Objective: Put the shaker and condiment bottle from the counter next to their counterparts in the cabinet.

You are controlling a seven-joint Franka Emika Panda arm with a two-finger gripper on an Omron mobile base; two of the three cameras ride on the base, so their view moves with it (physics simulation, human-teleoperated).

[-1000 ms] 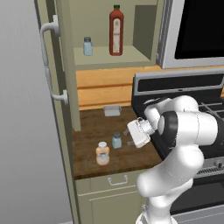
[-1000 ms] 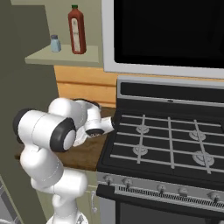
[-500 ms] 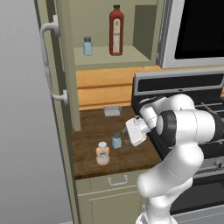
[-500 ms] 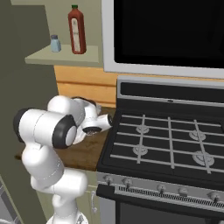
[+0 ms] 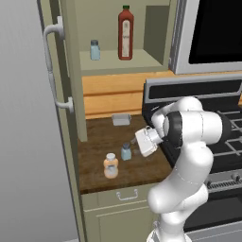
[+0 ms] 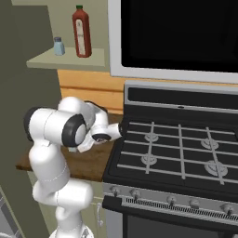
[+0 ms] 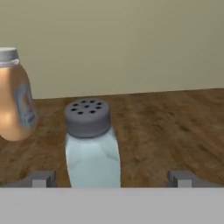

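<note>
Standing on the cabinet (image 5: 71,71) shelf at upper centre were a dark-red bottle (image 5: 125,33) and a second shaker (image 5: 95,49). The gripper (image 7: 111,179) had edged closer, jaws apart around the counter (image 5: 99,142) shaker (image 7: 91,142); the condiment bottle (image 7: 15,96) was cut off left.

Shaker (image 7: 92,148): pale-blue translucent body, grey cap w/ dark holes. Condiment bottle (image 7: 15,103): orange contents, whitish-grey cap, pale bluish label. Counter (image 5: 101,142): dark brown wood grain; backsplash orange-tan wood. Cabinet (image 5: 71,71): beige-olive, grey bar handle. Shelf: tall dark-red bottle (image 5: 125,33) w/ green cap & pale label; 2nd pale-blue shaker (image 5: 95,49), grey cap. Stove (image 6: 181,153): black, grey grates.
</note>
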